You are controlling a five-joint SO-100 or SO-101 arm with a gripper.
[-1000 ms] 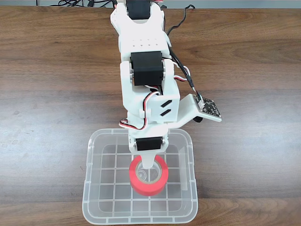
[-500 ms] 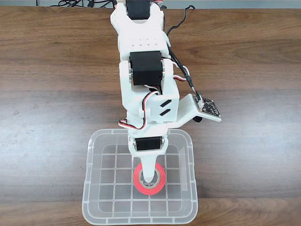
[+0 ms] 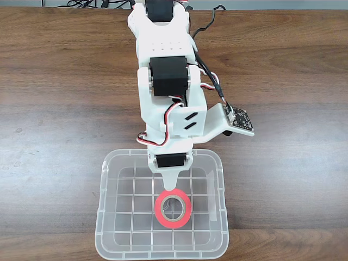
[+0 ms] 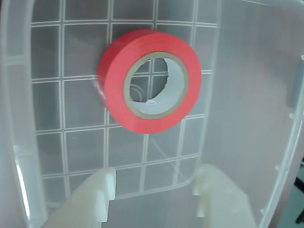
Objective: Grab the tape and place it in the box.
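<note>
On the table (image 3: 60, 81): brown wood grain, carrying arm and box; dark cables along the far edge in the fixed view.
Arm (image 3: 166, 70): white with black motors, reaching from the top of the fixed view down toward the box; small circuit board (image 3: 241, 120) on a bracket at its right side.
Box (image 3: 107, 217): clear plastic, rounded corners, grid-ribbed bottom, at the lower middle of the fixed view; ribbed floor and right wall (image 4: 247, 95) seen close in the wrist view.
Hand (image 4: 154, 185): spread, two white fingertips (image 4: 102, 183) apart at the bottom of the wrist view, holding nothing; tip (image 3: 172, 182) over the box's far half in the fixed view, just short of the tape.
Tape (image 3: 173, 209): red-orange roll, pale inner core, lying flat on the box floor near the centre, free of the fingers; ahead of the fingertips in the wrist view (image 4: 111, 80).
</note>
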